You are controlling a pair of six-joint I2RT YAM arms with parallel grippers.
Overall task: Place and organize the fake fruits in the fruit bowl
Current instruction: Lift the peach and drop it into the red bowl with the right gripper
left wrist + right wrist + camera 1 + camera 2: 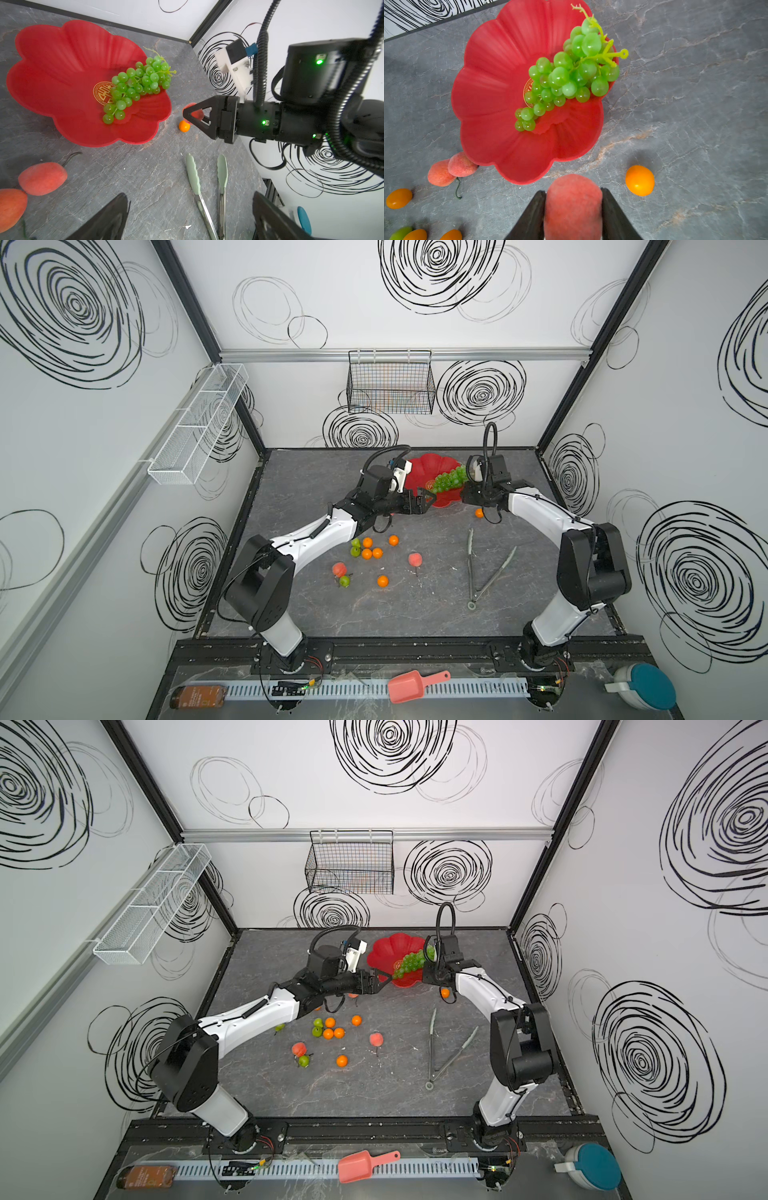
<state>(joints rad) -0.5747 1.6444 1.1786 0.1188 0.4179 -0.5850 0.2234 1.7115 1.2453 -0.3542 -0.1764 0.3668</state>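
The red flower-shaped fruit bowl (417,470) (384,952) (62,72) (492,83) stands at the back middle of the table. A bunch of green grapes (449,481) (566,74) lies in it. My right gripper (573,190) (465,495) is shut on a pink-red peach (573,207) (195,113), low over the table just outside the bowl's rim. An orange (640,180) (479,513) lies beside it. At the bowl's opposite side my left gripper (430,497) (189,194) is open with nothing in it. Two peaches (460,164) (42,178) lie near the bowl there.
Loose oranges (367,542), green pears (355,551) and two peaches (339,569) are scattered left of the table's middle. Metal tongs with green tips (488,568) lie to the right. A pink scoop (415,686), a bottle (197,696) and a teal-lidded container (642,691) sit on the front ledge.
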